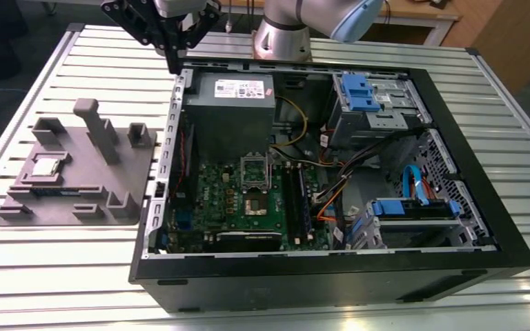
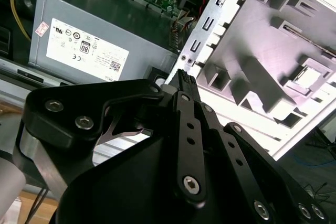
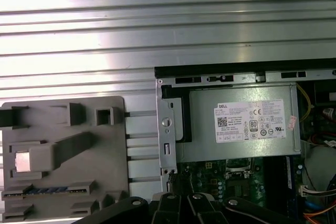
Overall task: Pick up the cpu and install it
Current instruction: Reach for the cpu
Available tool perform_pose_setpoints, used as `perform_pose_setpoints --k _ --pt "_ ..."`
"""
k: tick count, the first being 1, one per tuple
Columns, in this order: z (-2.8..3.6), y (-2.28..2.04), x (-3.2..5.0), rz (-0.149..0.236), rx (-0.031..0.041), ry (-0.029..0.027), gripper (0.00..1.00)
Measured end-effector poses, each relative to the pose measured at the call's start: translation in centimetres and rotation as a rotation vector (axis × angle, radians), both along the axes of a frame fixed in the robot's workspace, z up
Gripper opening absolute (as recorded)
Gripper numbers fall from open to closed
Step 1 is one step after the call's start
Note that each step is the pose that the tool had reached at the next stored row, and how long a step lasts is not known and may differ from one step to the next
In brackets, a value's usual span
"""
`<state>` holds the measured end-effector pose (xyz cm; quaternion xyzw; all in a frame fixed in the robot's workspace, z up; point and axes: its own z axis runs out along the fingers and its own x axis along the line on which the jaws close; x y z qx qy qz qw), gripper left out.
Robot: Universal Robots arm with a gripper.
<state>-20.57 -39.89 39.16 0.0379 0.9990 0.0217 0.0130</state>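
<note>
"What is taking up the most room over there?"

"The ribbed metal worktop (image 1: 63, 289) is carrying everything. 1 black computer case (image 1: 339, 284) is lying open on it, with its insides facing up."

"And beside the case?"

"Toward the exterior view's left, a grey moulded tray (image 1: 127, 172) is sitting just beside it, with posts and pockets standing up from its surface."

"What am I looking at inside the case?"

"A grey power supply (image 1: 231, 114) with a white label is filling the far corner nearest the tray. The green motherboard (image 1: 212, 200) is lying just in front of it. A blue-clipped drive cage (image 1: 368, 96) is sitting toward the exterior view's right."

"Where is the arm hanging?"

"The arm (image 1: 283, 34) is reaching in from the far side. Its black pincer (image 1: 171, 62) is hovering above the case's far corner, over the metal rim between the power supply and the tray. In the second wrist view its fingers (image 2: 185, 80) are looking pressed together at the tip."

"And the cpu?"

"The cpu (image 1: 46, 167) is resting flat in a square pocket of the tray, on the side away from the case and well apart from the pincer. In the first wrist view the cpu (image 3: 22, 161) is showing as a pale square in that same pocket."
</note>
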Motion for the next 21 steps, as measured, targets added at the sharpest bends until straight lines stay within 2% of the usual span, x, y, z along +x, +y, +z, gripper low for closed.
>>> perform_pose_setpoints --k 21 --pt "-0.03 0.0 -0.8 0.0 0.0 -0.0001 0.11"
